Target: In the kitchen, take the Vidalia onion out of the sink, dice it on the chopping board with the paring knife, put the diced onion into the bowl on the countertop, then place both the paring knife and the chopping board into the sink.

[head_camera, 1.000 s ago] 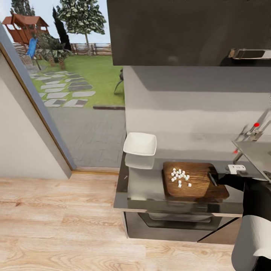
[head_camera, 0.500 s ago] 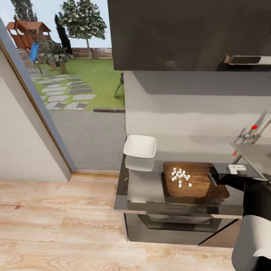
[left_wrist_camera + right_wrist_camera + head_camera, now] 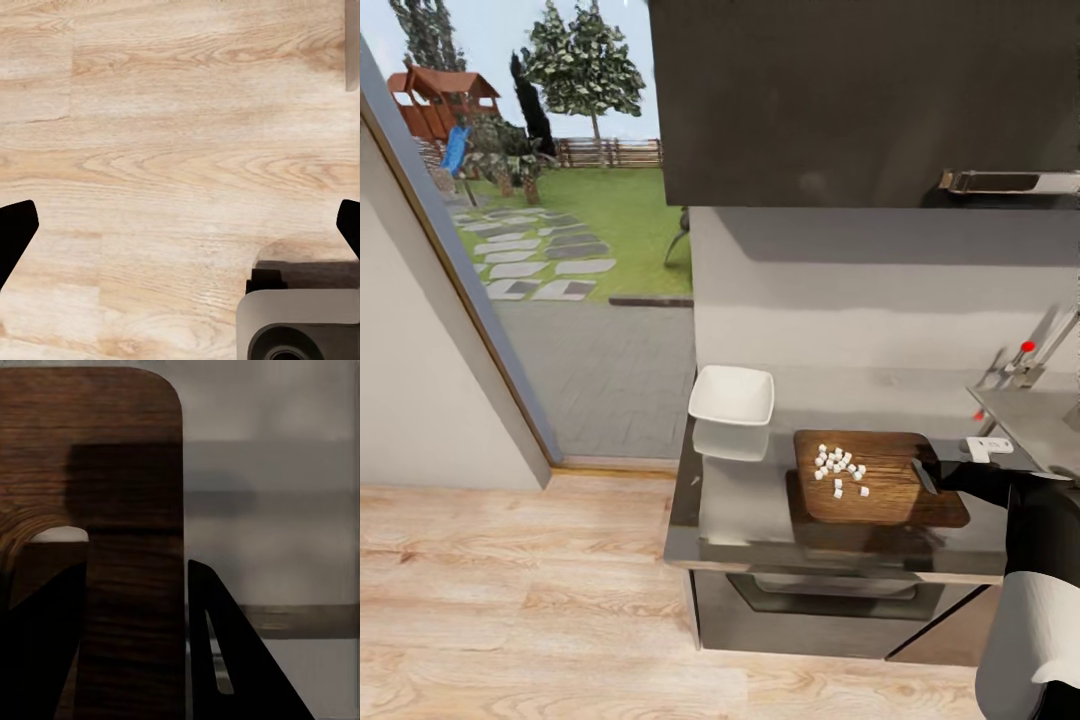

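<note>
Kitchen with light wood plank floor, a glazed opening at the left onto a lawn and paving, and a dark grey wall cabinet overhead. We list, left to right:

1. Long glossy grey countertop with a thin pale wood edge, over dark grey cabinets.
2. Shallow white squarish bowl at the countertop's back left corner; we see nothing inside it.
3. Rectangular brown wooden chopping board, held level above the countertop just right of the bowl and apart from it. A cluster of small white onion dice sits on its left half.
4. Our right gripper, black, at the board's right end. In the right wrist view the gripper has one finger on either side of the board's end, beside the slot-shaped handle hole: it is clamped on the board.
5. Stainless-steel sink at the far right edge, with its steel tap and red-tipped lever.

Our left gripper hangs over the bare plank floor with its black fingertips spread wide at the picture's two sides, holding nothing.
</note>
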